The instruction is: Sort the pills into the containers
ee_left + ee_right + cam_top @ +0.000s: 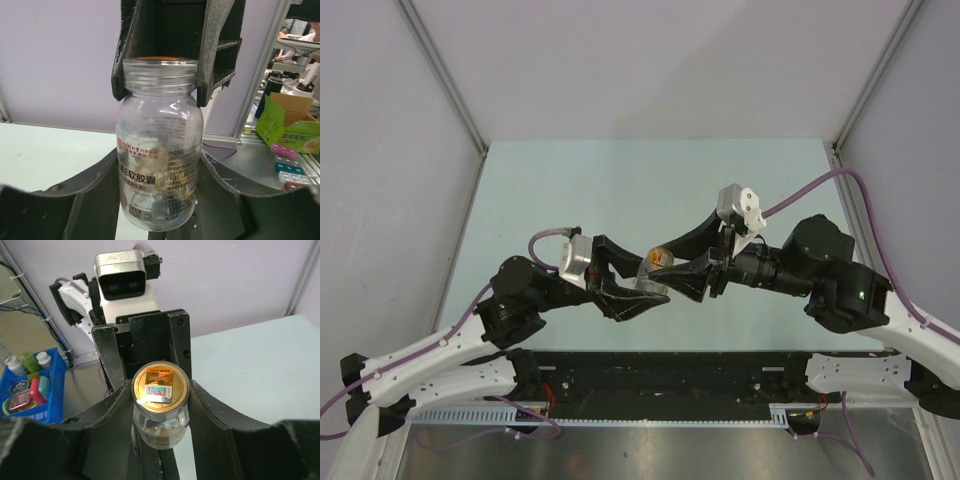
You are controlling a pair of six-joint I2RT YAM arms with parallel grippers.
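I have the small clear bottle (pixel 160 125) off the table (pixel 620 190), held upright between the two arms. The left gripper (pixel 159 172) is clamped around its labelled body. The right gripper (pixel 161 395) is pinched on the clear screw cap, with a finger pressing on each side. The pills (pixel 150 167) are all still inside. They show as pale lumps behind the label, but through the print and glare I can't make out their colour or number.

The cap is still on, clear-sided with a gold top and a sticker.

I judge the bottle to be light and rigid, with smooth walls that would twist or slide in a loose grip. The label band is the safest place for the left fingers, and the cap ridges give the right fingers some purchase. The cap should unscrew, so I'd twist it rather than squeeze it harder. Once the cap is off the pellets will pour and roll, so I'd keep the mouth up.

Some small coloured compartment boxes (pixel 292 167) sit on a bench off to the side.
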